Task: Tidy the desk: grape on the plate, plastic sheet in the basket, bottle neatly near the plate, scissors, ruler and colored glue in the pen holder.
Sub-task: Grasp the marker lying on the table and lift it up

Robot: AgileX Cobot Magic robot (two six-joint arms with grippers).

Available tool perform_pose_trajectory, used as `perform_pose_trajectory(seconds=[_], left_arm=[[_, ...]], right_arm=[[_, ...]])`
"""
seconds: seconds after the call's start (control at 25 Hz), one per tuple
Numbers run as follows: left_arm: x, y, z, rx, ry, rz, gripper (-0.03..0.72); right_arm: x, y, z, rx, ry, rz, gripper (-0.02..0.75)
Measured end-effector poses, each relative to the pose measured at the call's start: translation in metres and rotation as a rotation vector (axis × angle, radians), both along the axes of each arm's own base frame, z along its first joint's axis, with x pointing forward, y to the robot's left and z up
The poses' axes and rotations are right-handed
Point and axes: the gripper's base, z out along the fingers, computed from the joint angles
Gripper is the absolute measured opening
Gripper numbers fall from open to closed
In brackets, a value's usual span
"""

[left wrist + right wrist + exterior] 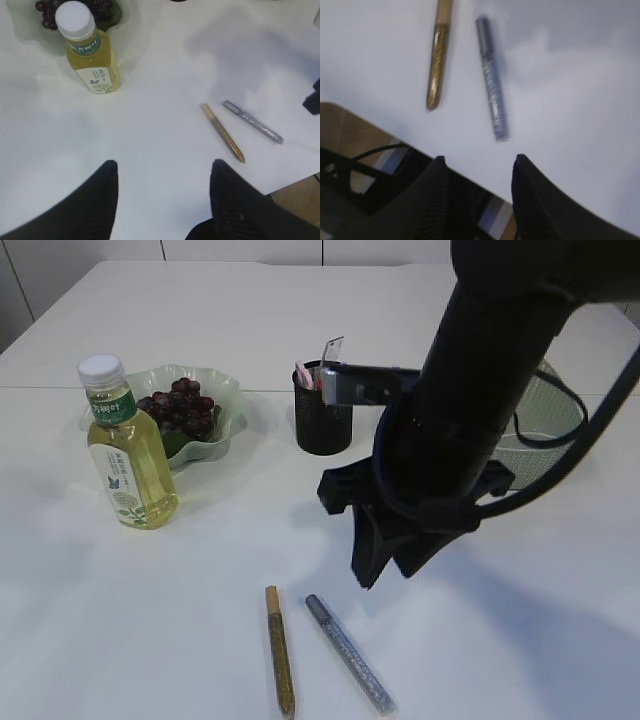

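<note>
Right gripper (385, 565) hangs jaws apart, empty, well above silver glue (349, 654); gold glue (279, 650) beside it, both on table front, long axes running away from holder (322, 410); right arm nearer; left gripper (162, 192) open, idle, well back.

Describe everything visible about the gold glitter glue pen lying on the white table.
The gold glitter glue pen is a slim stick with a plain tan cap end and a sparkly gold, apparently clear plastic barrel tapering to a point. It lies flat on the white table near the front edge, cap end pointing away from that edge, tip toward it. Close to its right lies the silver glitter glue pen, angled slightly apart and not touching. Neither gripper touches it; only the table does.
</note>
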Motion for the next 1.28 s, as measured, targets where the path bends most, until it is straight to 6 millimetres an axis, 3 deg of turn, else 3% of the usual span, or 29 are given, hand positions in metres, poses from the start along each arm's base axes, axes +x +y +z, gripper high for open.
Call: perform_pose_trajectory(seconds=[0.2,0.48,0.84,1.28], left_arm=[[0.000,0.000,0.000,0.005,-0.003,0.002,0.429],[0.001,0.001,0.000,0.011,-0.007,0.004,0.423],[0.004,0.007,0.001,0.073,-0.043,0.026,0.417],[0.004,0.007,0.001,0.073,-0.044,0.026,0.417]], right_arm=[[-0.009,0.006,-0.003,0.040,0.051,-0.007,0.345],[-0.001,0.009,-0.005,0.000,-0.076,-0.082,0.346],[0.001,0.033,-0.068,-0.241,-0.059,-0.021,0.345],[0.006,0.049,-0.094,-0.227,-0.104,0.003,0.345]])
